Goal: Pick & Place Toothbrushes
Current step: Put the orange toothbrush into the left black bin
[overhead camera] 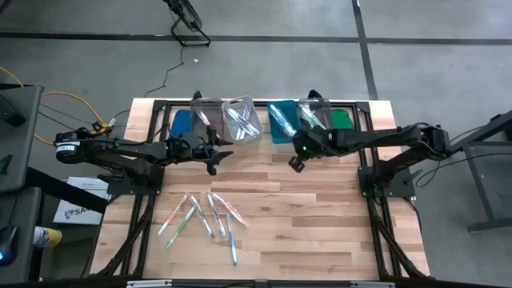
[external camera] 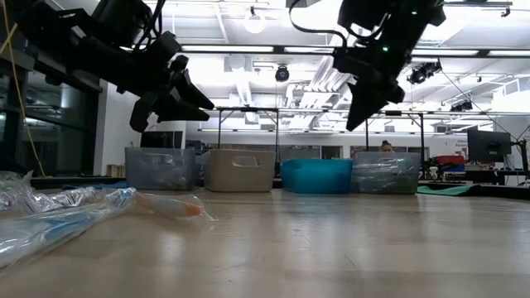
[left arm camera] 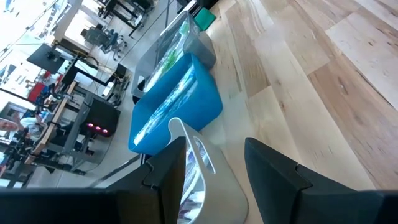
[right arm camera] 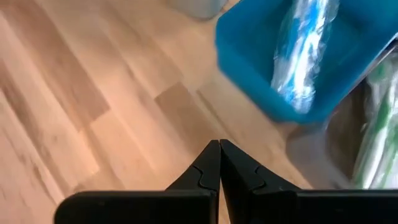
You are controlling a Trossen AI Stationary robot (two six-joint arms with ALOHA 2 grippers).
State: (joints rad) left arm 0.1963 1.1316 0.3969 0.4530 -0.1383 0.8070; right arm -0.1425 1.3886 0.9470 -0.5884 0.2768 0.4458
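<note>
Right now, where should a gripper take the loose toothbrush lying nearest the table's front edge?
Mid-handle, from straight above. That toothbrush lies flat on the table, slightly apart from the others, so fingers can straddle its thin handle across its width.

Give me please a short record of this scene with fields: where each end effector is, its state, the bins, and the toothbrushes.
left end effector: raised above the table in front of the bins, open, holding nothing
right end effector: raised in front of the teal bin, shut, nothing visible between the fingers
bins: four in a row at the table's far edge; the grey bin holds toothbrushes, the teal bin blue-wrapped ones
loose toothbrushes: several scattered on the table nearer the front, left of centre
task state: loose toothbrushes not yet picked
</note>
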